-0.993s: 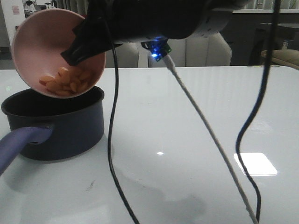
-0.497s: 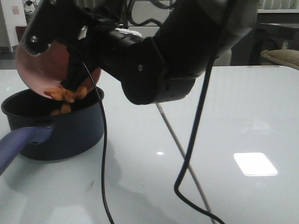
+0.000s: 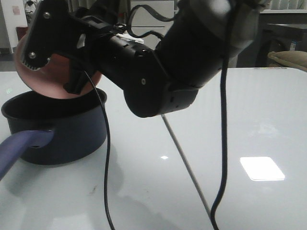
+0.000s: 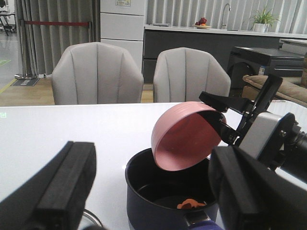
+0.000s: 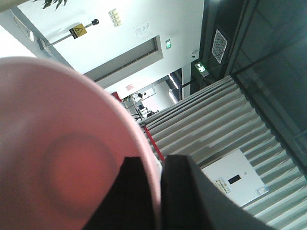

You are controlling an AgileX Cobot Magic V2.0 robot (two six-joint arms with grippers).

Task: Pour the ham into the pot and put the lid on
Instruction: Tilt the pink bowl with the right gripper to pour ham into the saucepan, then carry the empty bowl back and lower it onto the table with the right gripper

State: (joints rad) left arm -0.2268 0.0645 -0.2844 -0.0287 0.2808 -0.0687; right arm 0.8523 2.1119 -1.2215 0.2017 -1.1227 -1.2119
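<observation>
Ham [image 4: 191, 204]: we see a few orange bits on the black floor of the pot [image 4: 158, 201], so the pour looks done or nearly done. Bowl inside reads empty in the right wrist view; no bits visible there.

The pot sits on the white table [image 3: 230, 120], handle [image 3: 21, 146] pointing toward the camera side at left. The pink bowl [image 4: 184, 136] hangs tipped steeply over the pot's far rim, mouth facing down into it, not touching the pot as far as we can tell.

The right gripper [image 4: 225, 122] is clamped on the bowl's rim, one finger inside and one outside; the right wrist view shows the dark finger pressed against the pink wall. The right arm [image 3: 158, 72] crosses most of the front view.

The left gripper [image 4: 153, 191] hovers just short of the pot, fingers spread wide apart, holding nothing.

Lid: we find part of its rim at the bottom of the left wrist view, left of the pot.

Step in hand, our call: end of pouring. Next needs the bowl righted and set down clear of the pot, then the lid gripped by its knob and lowered level onto the rim.
</observation>
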